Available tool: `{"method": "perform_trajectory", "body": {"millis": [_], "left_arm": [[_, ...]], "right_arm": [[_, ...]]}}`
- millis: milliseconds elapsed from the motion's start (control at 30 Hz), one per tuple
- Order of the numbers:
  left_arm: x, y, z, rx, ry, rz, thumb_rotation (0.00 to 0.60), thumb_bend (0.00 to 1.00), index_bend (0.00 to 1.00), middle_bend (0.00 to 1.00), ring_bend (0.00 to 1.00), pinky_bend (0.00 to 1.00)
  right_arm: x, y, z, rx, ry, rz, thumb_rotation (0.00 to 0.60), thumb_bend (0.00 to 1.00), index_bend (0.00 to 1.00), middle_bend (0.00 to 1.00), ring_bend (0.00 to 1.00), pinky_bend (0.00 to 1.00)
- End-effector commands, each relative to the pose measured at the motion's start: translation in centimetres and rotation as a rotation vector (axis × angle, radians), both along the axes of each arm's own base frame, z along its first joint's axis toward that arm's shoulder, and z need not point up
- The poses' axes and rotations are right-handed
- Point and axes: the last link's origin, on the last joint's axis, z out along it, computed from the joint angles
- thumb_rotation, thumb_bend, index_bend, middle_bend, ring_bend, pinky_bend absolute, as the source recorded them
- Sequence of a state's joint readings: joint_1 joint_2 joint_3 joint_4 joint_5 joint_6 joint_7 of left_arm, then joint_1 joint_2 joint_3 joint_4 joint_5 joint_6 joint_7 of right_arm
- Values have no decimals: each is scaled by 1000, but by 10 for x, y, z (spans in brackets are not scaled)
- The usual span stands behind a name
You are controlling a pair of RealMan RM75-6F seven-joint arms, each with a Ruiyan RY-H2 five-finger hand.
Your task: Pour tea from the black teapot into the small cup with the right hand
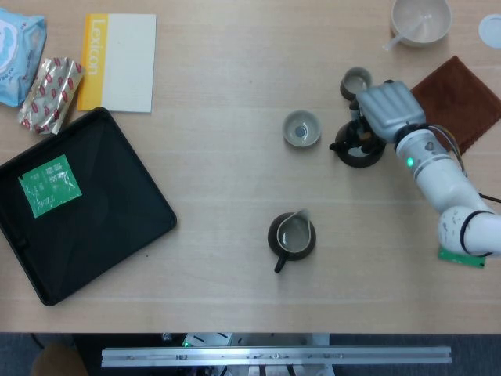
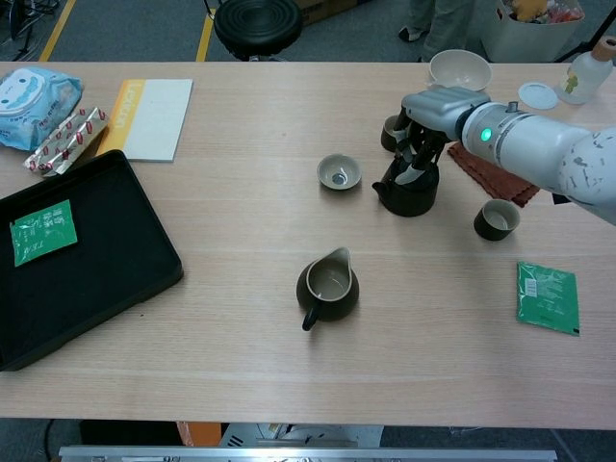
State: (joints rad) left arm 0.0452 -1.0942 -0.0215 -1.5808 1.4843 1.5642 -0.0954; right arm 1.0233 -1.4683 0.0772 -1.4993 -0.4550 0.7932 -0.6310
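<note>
The black teapot (image 1: 356, 150) (image 2: 406, 192) stands on the table right of centre, its spout pointing left. The small pale cup (image 1: 301, 128) (image 2: 339, 171) sits upright just left of the spout, apart from the pot. My right hand (image 1: 387, 110) (image 2: 433, 108) hovers over the pot's back right side. Its fingers (image 2: 415, 159) hang down onto the top of the pot by the handle. Whether they grip the handle is hidden by the hand itself. My left hand shows in neither view.
A dark pitcher (image 1: 292, 235) (image 2: 328, 284) stands nearer the front. One dark cup (image 1: 356, 81) sits behind the teapot, another (image 2: 497, 219) to its right. A brown cloth (image 1: 458, 98), white bowl (image 1: 421, 19), green packet (image 2: 549, 296) and black tray (image 1: 78, 204) lie around.
</note>
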Motion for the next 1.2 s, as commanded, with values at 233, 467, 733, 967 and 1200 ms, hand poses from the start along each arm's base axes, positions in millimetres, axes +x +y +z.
{"method": "perform_trajectory", "body": {"millis": [233, 467, 733, 967, 1200], "left_arm": [[0, 0, -1, -2, 0, 1, 600, 392, 146, 193, 138, 137], [0, 0, -1, -1, 0, 4, 600, 392, 146, 193, 138, 137], [-1, -1, 0, -2, -1, 5, 600, 392, 146, 193, 138, 137], [-2, -1, -1, -3, -3, 6, 600, 392, 146, 193, 138, 137], [-3, -2, 0, 0, -4, 5, 600, 392, 146, 193, 138, 137]], "right_arm": [[0, -3, 0, 13, -6, -17, 446, 12, 942, 786, 713, 283], [3, -6, 2, 21, -22, -34, 444, 12, 999, 822, 754, 284], [5, -7, 2, 37, -28, -47, 441, 12, 1000, 865, 806, 284], [11, -7, 8, 27, -17, -24, 441, 12, 1000, 905, 855, 285], [15, -5, 14, -17, 11, 32, 441, 12, 1000, 924, 878, 286]]}}
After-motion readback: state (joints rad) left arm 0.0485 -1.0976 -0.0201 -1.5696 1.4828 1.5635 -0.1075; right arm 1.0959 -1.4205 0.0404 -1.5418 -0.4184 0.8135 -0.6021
